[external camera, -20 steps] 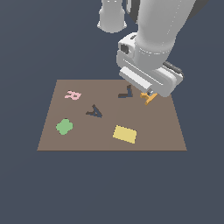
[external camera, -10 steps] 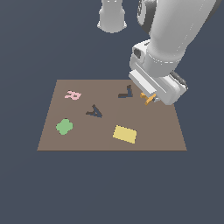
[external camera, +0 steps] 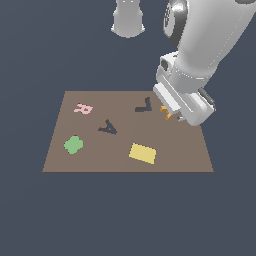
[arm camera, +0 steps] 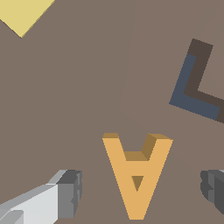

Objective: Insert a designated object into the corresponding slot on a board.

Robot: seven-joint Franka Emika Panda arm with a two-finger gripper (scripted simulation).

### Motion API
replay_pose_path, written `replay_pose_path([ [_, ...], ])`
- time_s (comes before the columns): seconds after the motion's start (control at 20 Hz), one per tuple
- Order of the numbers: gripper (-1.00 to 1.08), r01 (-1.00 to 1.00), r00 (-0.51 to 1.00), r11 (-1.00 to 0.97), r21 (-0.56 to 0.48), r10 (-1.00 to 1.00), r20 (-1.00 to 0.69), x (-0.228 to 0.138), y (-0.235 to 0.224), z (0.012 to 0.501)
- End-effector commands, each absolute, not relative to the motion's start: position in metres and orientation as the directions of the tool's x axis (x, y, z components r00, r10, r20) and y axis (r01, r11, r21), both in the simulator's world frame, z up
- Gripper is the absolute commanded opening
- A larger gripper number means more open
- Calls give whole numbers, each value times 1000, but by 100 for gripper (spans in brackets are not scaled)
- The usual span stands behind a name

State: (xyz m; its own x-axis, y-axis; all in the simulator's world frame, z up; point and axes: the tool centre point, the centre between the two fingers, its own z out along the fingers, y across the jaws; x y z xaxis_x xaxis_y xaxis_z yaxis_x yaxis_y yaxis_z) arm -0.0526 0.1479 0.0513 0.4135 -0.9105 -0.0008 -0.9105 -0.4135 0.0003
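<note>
**Desk:** What has changed over the last second?

**Me:** I have carried the arm away from the L-shaped recess (external camera: pixel 143 105) toward the exterior view's right. It now hangs over the board's (external camera: pixel 190 150) far corner on that side. The gripper (arm camera: pixel 138 192) sat closer to that recess a second ago, so it has slid outward and settled over the orange A (arm camera: pixel 136 175).

**Desk:** Where exactly is the A?

**Me:** It lies flat on the board, just beside the L-shaped recess on the exterior view's right. In the exterior view only a sliver of orange (external camera: pixel 165 111) shows under the wrist housing. The wrist view shows the whole letter, lying between the two fingers (arm camera: pixel 65 194).

**Desk:** Are the jaws on it?

**Me:** No. They are spread wide, with bare board on both sides of the letter, so nothing is held yet.

**Desk:** And the target?

**Me:** The A-shaped slot (external camera: pixel 108 127) is well apart from the L-shaped recess, toward the pink R (external camera: pixel 83 108) and the green shape (external camera: pixel 73 144). The yellow rectangle (external camera: pixel 142 153) lies nearer the board's front edge.

**Desk:** So what does the move mean?

**Me:** I judge the approach is lined up. Descent and squeeze come next, and the carry to the slot has not started.
</note>
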Motion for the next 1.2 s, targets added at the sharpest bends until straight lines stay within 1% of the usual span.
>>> replay_pose_path([
  [0.0,100,-918,396,-396,0,-918,0,-51,150,50],
  [0.6,100,-918,396,-396,0,-918,0,-51,150,49],
  [1.1,100,-918,397,-397,0,-918,0,-51,149,30],
  [1.15,-100,-918,397,-397,0,-918,0,-51,149,30],
])
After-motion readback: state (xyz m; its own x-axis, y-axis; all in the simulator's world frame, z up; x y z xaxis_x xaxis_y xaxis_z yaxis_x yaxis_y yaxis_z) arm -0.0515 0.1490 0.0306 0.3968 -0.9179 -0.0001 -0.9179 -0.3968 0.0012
